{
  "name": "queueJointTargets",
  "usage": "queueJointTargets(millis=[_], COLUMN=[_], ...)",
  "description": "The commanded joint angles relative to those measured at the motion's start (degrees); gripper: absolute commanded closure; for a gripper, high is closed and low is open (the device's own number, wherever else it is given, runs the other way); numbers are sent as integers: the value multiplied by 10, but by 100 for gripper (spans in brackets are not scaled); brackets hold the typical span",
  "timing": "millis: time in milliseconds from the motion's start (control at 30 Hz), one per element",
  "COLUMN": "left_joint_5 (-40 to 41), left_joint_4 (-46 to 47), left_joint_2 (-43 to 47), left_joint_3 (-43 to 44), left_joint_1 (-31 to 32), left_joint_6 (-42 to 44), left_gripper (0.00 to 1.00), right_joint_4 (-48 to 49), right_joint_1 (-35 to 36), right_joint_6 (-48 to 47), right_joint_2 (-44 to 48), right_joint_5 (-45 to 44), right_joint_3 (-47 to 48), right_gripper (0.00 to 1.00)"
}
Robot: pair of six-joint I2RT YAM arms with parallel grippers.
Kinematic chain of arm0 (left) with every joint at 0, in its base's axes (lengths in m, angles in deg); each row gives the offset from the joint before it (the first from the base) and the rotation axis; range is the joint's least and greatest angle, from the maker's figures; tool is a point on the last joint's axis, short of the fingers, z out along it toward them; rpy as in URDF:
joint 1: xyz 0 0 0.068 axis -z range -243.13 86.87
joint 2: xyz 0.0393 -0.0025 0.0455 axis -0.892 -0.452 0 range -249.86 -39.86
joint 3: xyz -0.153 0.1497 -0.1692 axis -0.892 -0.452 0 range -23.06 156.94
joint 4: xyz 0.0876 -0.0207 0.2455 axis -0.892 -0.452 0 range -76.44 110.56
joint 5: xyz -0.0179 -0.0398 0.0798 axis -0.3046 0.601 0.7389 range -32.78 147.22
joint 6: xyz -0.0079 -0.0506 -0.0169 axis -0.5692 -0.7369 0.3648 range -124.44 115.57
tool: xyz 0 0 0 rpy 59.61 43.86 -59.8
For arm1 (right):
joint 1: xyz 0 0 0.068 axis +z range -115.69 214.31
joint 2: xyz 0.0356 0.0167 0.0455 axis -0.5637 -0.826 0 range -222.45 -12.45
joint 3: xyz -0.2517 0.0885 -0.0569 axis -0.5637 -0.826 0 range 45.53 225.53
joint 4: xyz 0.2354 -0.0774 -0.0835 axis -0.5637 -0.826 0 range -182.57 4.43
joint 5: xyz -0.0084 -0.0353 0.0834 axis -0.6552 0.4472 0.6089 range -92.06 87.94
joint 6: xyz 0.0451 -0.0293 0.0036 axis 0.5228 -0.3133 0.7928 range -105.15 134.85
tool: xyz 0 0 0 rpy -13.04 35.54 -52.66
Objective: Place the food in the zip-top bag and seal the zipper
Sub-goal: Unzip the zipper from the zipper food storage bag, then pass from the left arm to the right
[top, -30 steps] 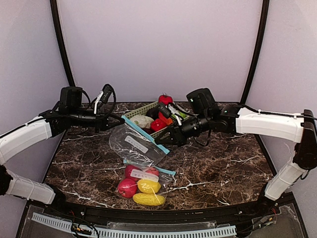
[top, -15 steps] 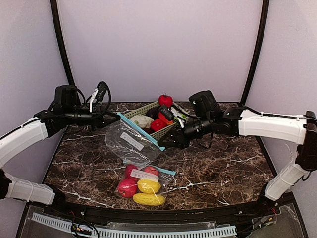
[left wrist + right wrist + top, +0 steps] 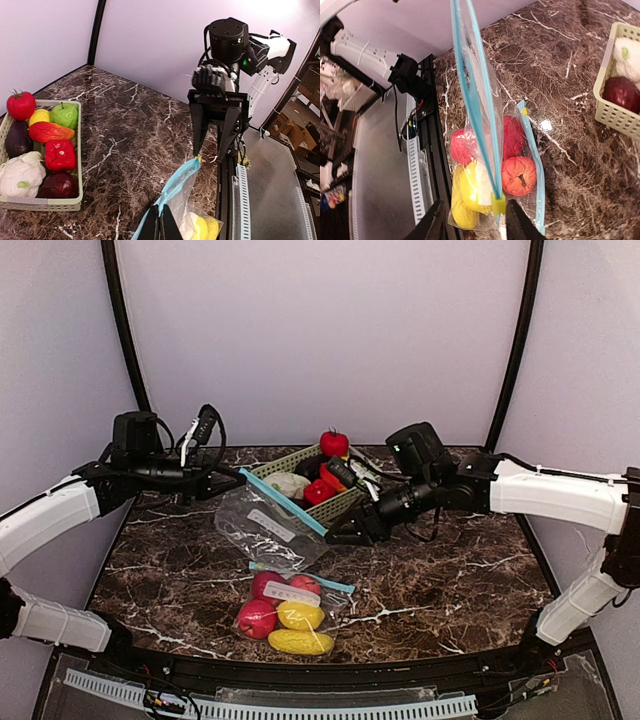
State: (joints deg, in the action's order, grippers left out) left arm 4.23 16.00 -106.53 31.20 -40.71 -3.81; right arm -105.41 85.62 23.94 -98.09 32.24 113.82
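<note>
Right gripper (image 3: 476, 210) has eased back toward my right since a second ago, while the blue zipper strip (image 3: 285, 503) has crept the other way, toward my left.

Nearest me, the filled bag (image 3: 285, 612) lies flat on the table (image 3: 450, 580) with red and yellow pieces inside. Neither arm is touching it.

Above it hangs the empty bag (image 3: 262, 530), slung by its strip between my two grippers. My left gripper (image 3: 161, 225) is pinched tight on one end of the strip.

The right one is another story. Both wrist views show its jaws standing apart. The yellow-tipped end of the strip sits in the gap, close to one finger (image 3: 516, 222). Whether that end rests on the finger or hangs free, I can't make out.

I read this as a let-go on the right. That would leave the bag to my left gripper and free the right one for fetching.

Farther back, the food (image 3: 318, 490) waits in the basket (image 3: 268, 468), tomato (image 3: 334, 443) on top. None of it is in the empty bag yet. The bag's mouth looks slightly parted, good for loading. Sealing is well off.
</note>
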Motion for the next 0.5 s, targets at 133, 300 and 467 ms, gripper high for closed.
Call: queueJointTargets(millis=[133,300,467], left_joint_5=[-62,-66,-66], left_joint_4=[-34,-40,-41], left_joint_2=[-29,-45,-48], left_joint_3=[8,11,11], left_joint_1=[56,74,80], left_joint_6=[28,32,33], left_gripper=[99,99,99], right_joint_4=[-4,3,6], right_joint_1=[-2,0,7], right_joint_6=[-15,-19,-22], right_joint_2=[-4,-22,-36], right_joint_5=[-4,8,2], right_joint_3=[49,65,68], right_gripper=[50,56,64])
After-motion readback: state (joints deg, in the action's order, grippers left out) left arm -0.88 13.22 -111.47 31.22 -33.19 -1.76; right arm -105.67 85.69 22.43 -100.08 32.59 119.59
